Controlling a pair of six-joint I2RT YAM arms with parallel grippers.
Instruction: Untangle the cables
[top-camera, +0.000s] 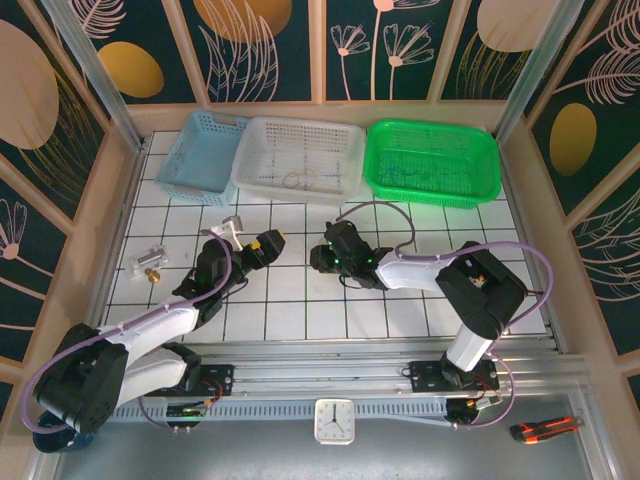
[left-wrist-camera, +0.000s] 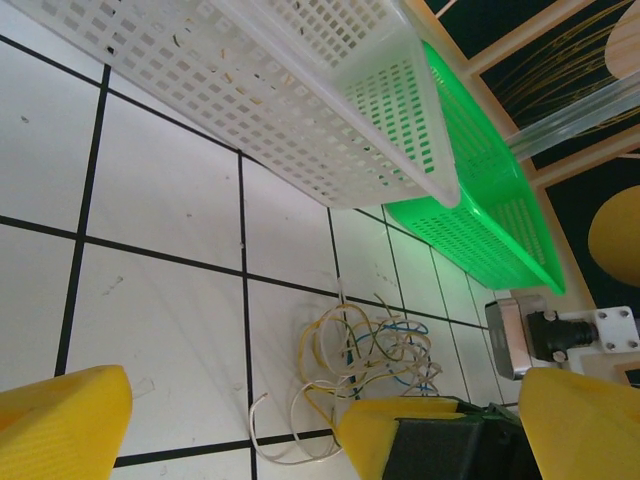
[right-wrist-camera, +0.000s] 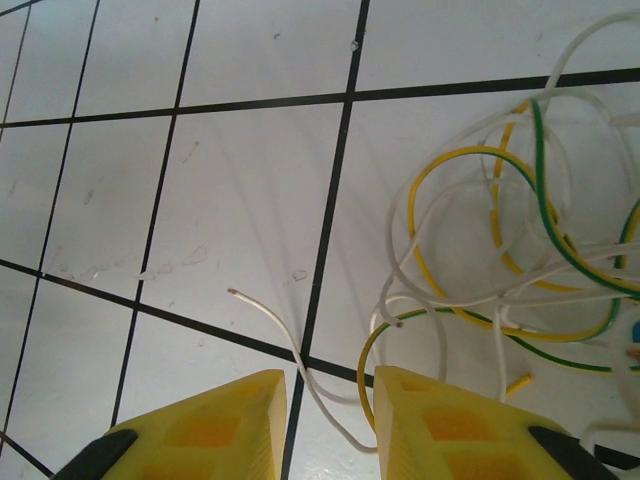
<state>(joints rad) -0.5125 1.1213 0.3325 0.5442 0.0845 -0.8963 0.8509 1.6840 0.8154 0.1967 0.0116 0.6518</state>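
top external view: the left gripper (top-camera: 268, 243) and right gripper (top-camera: 322, 258) face each other near the middle of the tiled table (top-camera: 300, 300). behind them stand 3 baskets: a blue basket (top-camera: 185, 170), a white basket (top-camera: 290, 193) and a green basket (top-camera: 430, 198). left wrist view: its yellow fingers (left-wrist-camera: 60, 425) stand wide apart, and the tangled cables (left-wrist-camera: 370, 350) lie on the table ahead, just beside the right gripper's yellow finger. right wrist view: its fingers are spread, with 1 whitish strand lying in the gap, unpinched. yellow, green and whitish loops lie just beyond the right-hand finger.
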